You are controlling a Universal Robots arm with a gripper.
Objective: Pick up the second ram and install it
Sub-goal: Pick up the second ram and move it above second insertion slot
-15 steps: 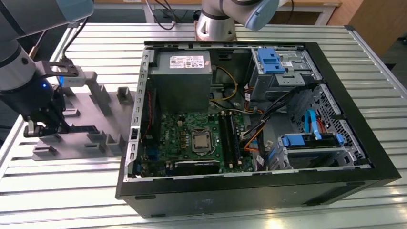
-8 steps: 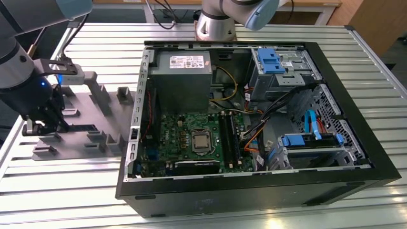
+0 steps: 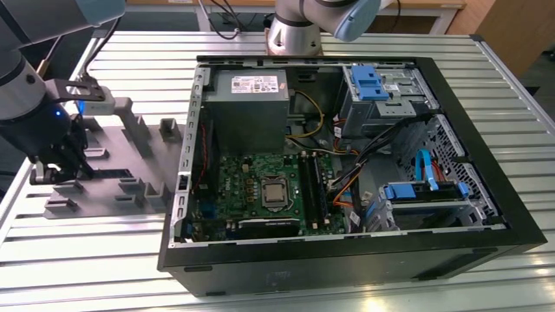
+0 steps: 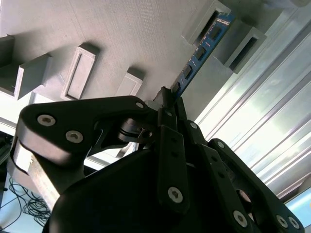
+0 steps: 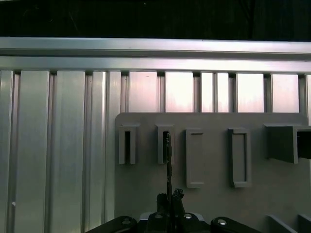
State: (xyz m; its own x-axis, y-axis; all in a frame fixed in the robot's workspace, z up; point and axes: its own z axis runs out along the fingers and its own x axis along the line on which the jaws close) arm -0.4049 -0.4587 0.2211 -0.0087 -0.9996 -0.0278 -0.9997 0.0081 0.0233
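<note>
Black gripper, pointing down over the grey tray, clamps its jaws on the second ram, whose far end lies between two upright blocks at the tray's edge; computer case well apart.

Nothing here can be read from where I stand. The white rectangular paper label on the grey metal power-supply box carries print too small to make out, and the thin dark blue circuit-board stick, the second ram, shows dark chips without legible marks
</note>
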